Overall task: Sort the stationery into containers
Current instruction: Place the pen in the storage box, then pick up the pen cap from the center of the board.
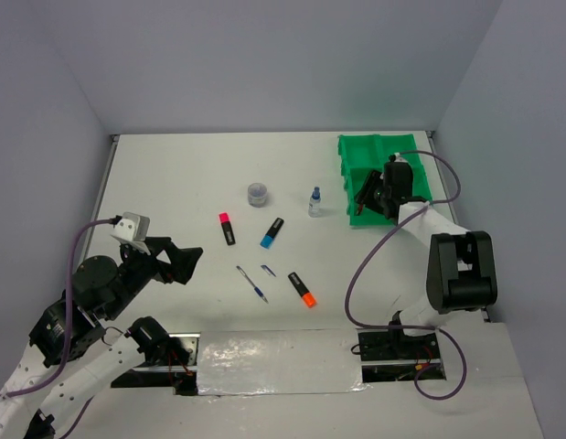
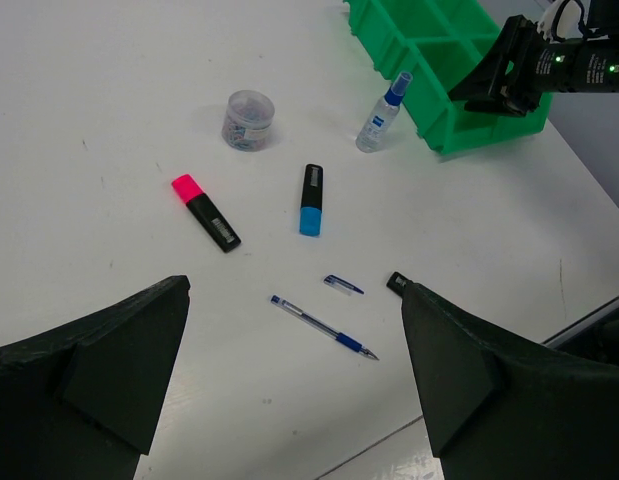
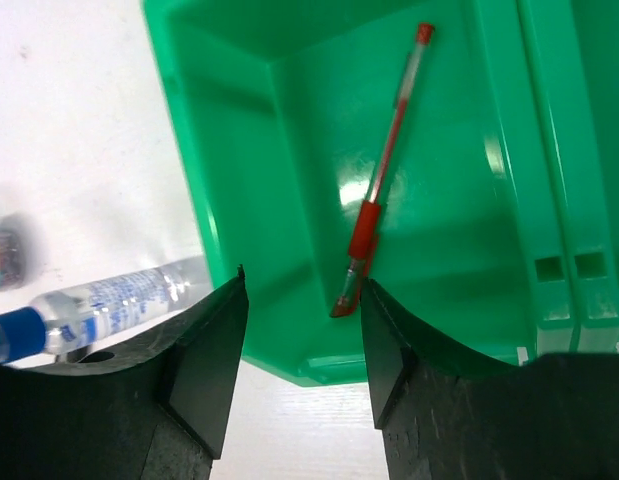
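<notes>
The green tray (image 1: 356, 146) stands at the far right. A red pen (image 3: 381, 175) lies in its near-left compartment (image 3: 289, 120). My right gripper (image 1: 367, 197) is open and empty above that compartment's front wall, the pen's tip between its fingers in the right wrist view (image 3: 304, 330). My left gripper (image 1: 186, 263) is open and empty above the table at the left, short of the blue pen (image 2: 322, 327) and its loose cap (image 2: 343, 285). On the table lie the pink (image 1: 227, 228), blue (image 1: 272, 232) and orange (image 1: 302, 289) highlighters, the round tub (image 1: 257, 194) and the blue-capped bottle (image 1: 315, 202).
The bottle (image 3: 99, 305) stands just left of the tray's front corner, close to my right gripper's left finger. Grey walls close the table on three sides. A shiny strip (image 1: 273, 352) runs between the arm bases at the near edge.
</notes>
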{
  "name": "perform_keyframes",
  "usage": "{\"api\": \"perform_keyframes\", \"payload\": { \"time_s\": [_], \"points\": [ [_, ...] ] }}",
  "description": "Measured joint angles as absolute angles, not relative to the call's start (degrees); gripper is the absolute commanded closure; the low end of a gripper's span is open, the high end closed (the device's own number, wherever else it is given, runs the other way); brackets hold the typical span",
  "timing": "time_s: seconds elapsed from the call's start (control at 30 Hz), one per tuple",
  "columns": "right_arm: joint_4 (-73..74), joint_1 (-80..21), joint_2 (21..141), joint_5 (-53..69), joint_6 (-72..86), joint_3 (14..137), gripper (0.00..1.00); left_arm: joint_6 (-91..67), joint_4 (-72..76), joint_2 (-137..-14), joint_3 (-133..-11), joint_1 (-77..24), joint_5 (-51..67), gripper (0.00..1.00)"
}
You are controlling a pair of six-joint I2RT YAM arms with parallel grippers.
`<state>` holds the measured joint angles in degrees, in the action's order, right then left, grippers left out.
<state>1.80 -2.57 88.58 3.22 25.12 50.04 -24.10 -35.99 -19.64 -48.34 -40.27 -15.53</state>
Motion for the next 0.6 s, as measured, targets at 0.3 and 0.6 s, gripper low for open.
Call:
{"api": "perform_keyframes", "payload": {
  "time_s": [0.3,0.6],
  "points": [
    [5.28,-3.38,76.90,4.75,24.71,50.98,0.15,-25.26,-36.42,-20.43,-48.38,-40.27,-18.57,0.01],
    [12.29,-21.71,58.37,4.82,17.47,51.88,0.14,-41.43,-41.93,-35.94,-50.24,-40.29,-27.33,0.01]
  ]
}}
